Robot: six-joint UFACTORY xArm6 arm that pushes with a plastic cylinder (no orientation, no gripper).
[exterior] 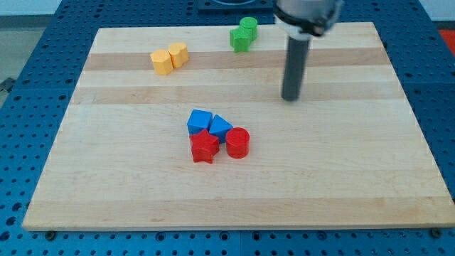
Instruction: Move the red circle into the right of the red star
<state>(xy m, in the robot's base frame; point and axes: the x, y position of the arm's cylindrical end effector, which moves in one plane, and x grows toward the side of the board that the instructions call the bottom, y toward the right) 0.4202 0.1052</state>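
Note:
The red circle (237, 143) lies near the board's middle, right beside the red star (205, 146) on the star's right, close to touching it. Two blue blocks (200, 120) (220, 127) sit just above the star, touching it. My tip (291, 98) stands on the board toward the view's upper right of this cluster, well apart from the red circle and touching no block.
Two yellow blocks (162, 62) (178, 53) lie side by side at the view's upper left. Two green blocks (240, 38) (248, 27) lie near the top edge, left of the rod. The wooden board (355, 178) rests on a blue perforated table.

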